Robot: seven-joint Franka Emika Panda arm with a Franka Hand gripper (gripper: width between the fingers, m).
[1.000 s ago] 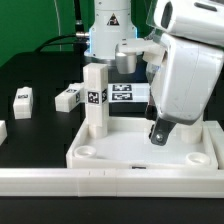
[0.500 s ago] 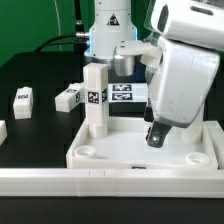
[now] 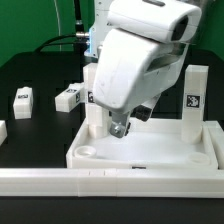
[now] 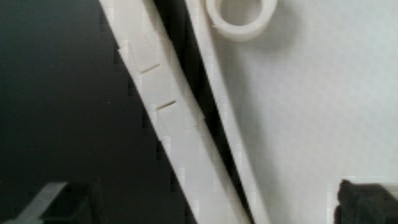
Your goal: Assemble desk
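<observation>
The white desk top [image 3: 150,155] lies flat near the table's front, its round corner sockets [image 4: 244,15] facing up. One tagged leg [image 3: 195,95] stands upright in its far corner on the exterior view's right. A second leg [image 3: 90,118] stands at the far left corner, partly hidden by the arm. My gripper [image 3: 118,128] hangs just above the tray's left half, open and holding nothing. In the wrist view my gripper [image 4: 208,200] shows only two dark fingertips [image 4: 50,200] far apart, over the top's edge.
Two loose tagged legs [image 3: 22,98] [image 3: 67,97] lie on the black table at the exterior view's left. A long low white rail [image 3: 100,182] runs along the front of the desk top and shows in the wrist view as a rail [image 4: 169,110].
The arm has swung from the exterior view's right toward the left over the tray, uncovering the upright leg at the right. The jaws stay open.
</observation>
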